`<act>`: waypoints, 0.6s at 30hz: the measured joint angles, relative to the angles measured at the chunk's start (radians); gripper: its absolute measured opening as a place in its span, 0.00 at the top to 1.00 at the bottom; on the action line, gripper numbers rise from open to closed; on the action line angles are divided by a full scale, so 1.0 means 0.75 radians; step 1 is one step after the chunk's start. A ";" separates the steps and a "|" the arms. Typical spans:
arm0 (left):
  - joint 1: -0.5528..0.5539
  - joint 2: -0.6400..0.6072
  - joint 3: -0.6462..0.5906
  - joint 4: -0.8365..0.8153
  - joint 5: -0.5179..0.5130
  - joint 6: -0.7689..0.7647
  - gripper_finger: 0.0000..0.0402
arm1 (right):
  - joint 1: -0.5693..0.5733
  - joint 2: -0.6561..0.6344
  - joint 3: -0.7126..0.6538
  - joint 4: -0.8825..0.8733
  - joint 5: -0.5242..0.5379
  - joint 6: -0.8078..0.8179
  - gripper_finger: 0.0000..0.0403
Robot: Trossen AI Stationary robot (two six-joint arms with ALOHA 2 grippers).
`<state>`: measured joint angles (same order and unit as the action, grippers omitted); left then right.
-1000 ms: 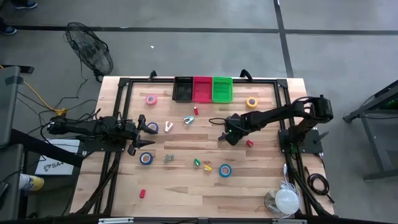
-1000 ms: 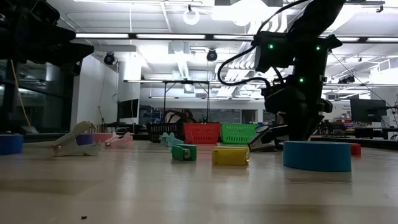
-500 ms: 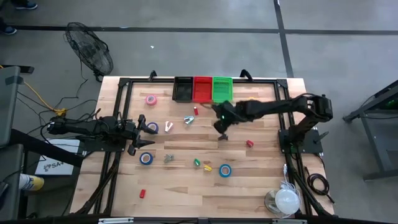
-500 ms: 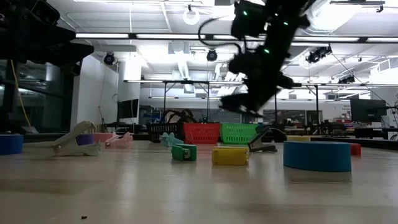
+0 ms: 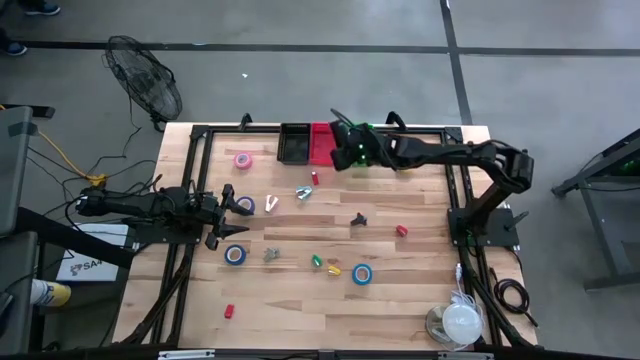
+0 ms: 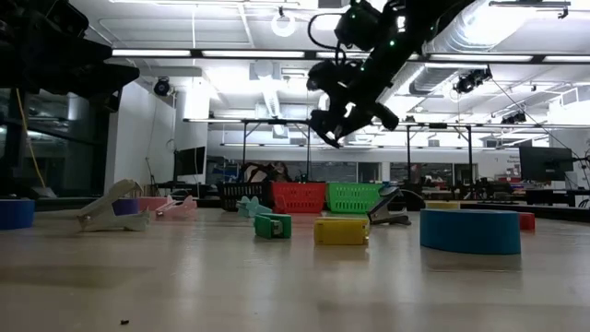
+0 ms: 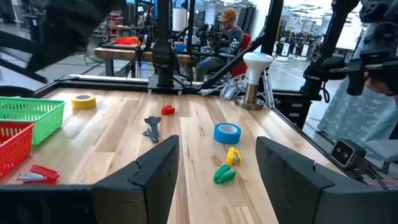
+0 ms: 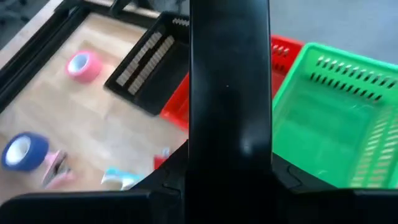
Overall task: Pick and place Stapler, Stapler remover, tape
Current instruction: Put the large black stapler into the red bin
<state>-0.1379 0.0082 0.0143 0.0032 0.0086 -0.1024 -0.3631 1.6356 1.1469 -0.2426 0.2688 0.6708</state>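
Right gripper [image 5: 347, 156]: raised over the far edge of the table, above the seam where the red bin [image 5: 322, 142] meets the green bin [image 5: 362, 140]; we cannot tell its state; a dark bar fills the middle of its wrist view, and we cannot say whether that is a carried thing.
Left gripper [image 5: 232, 218]: waits well above the left side of the table; its fingers [image 7: 155, 171] are spread, with nothing between them.
Risk, wrong bin: the right gripper hangs close to the shared rim; if it carries something, we judge a release here could land in the neighbour bin, or strike the rim and bounce onto the table.
Risk, empty hand: a dark tool [image 5: 358, 219] lies on the table well apart from the right gripper; if that was the target, we judge the grasp may have missed.
Risk, black bin [image 5: 294, 143]: it sits just beyond the red one; an overshoot sideways could reach it.
Tape: blue tape [image 5: 361, 273] lies near the front, well apart from the right gripper; yellow tape [image 5: 405, 164] lies near it, just beside the bins; pink tape [image 5: 243, 160] lies left of the bins.
Staplers: a small red stapler [image 5: 401, 230] lies near the dark tool; both are far below the raised gripper.
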 joint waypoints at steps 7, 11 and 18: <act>0.000 0.001 0.000 0.000 0.001 0.000 0.48 | -0.052 0.090 0.000 0.182 -0.107 0.017 0.74; 0.000 0.001 0.000 0.000 0.000 0.000 0.48 | -0.077 0.161 0.007 0.247 -0.142 0.050 0.74; 0.000 0.001 0.000 0.000 0.001 0.000 0.48 | -0.113 0.311 0.162 0.220 -0.158 0.051 0.74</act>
<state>-0.1379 0.0090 0.0143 0.0030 0.0094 -0.1024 -0.4475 1.8687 1.2687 -0.0776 0.1504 0.7090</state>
